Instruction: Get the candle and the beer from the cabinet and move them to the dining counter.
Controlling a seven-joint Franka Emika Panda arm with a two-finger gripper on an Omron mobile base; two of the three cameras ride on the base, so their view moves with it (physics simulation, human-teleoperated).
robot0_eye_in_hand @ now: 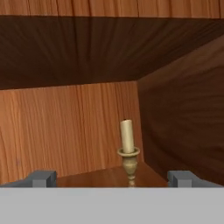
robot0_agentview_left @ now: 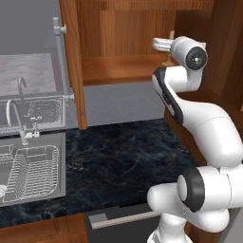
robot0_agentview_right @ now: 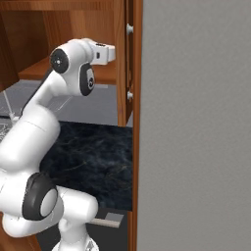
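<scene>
Key relation: the candle point(robot0_eye_in_hand: 127, 153) stands straight ahead of the pincer point(robot0_eye_in_hand: 113, 178) in the hand view, a little right of the midline between the two fingertips point(robot0_eye_in_hand: 42, 178), and apart from both.
Candle axis: upright, cream taper above, brass holder with its flared base on the cabinet shelf point(robot0_eye_in_hand: 105, 177); the fingertips flank it level with the holder's narrow stem.
Candle place: lower centre of the hand view, near the back right corner of the cabinet point(robot0_agentview_left: 123, 38), close to the right side wall.
Pincer state: spread as wide as it goes, nothing between the fingers.
Pincer place: upper right of the left base view, where the hand point(robot0_agentview_left: 166, 45) reaches into the open cabinet at shelf height; upper centre of the right base view.
Below: black marble counter point(robot0_agentview_left: 118, 161) with a steel sink point(robot0_agentview_left: 31, 166) at the left of the left base view.
Beer: I cannot place it from these pictures.
Judged next move: advance straight in, shifted slightly right, so the fingers close around the holder stem or the taper.
</scene>
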